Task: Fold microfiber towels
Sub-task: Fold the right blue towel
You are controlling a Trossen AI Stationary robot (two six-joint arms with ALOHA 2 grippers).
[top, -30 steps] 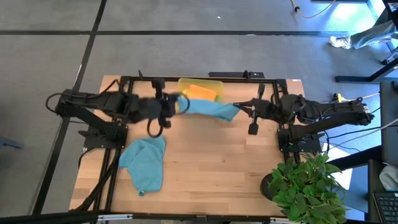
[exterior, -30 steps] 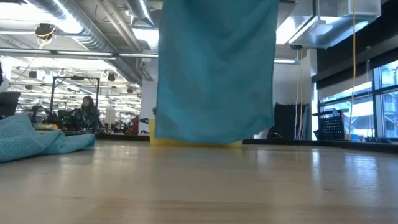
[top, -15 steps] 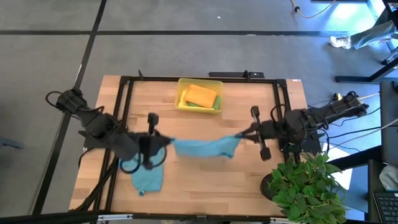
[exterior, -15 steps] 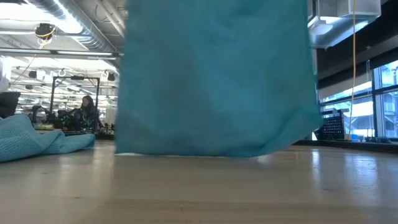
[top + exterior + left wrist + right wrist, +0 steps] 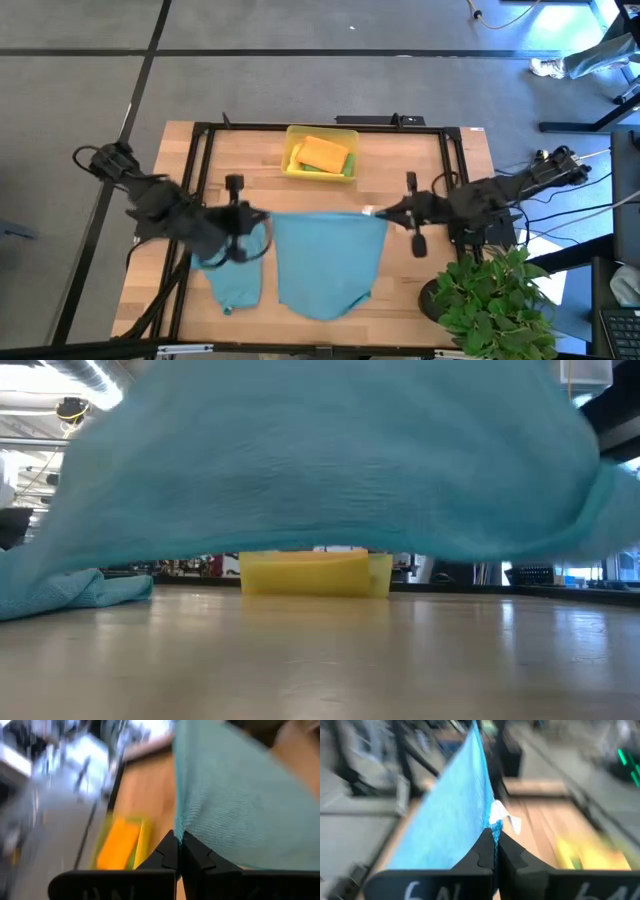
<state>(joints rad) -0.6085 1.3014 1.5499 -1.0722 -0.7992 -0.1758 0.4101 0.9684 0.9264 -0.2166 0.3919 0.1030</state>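
A teal towel (image 5: 327,262) is held spread above the wooden table (image 5: 410,290), in front of the yellow tray (image 5: 320,155) with an orange towel (image 5: 322,153). A second teal towel (image 5: 232,280) lies crumpled alongside. One corner is pinched by the left gripper (image 5: 262,220), the other by the right gripper (image 5: 378,212). Spreading seems in hand; next, the cloth should be lowered flat without slack.

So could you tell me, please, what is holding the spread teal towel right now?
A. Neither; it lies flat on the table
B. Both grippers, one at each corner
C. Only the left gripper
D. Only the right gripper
B: the left gripper and the right gripper each pinch a corner of the teal towel, which hangs stretched between them.
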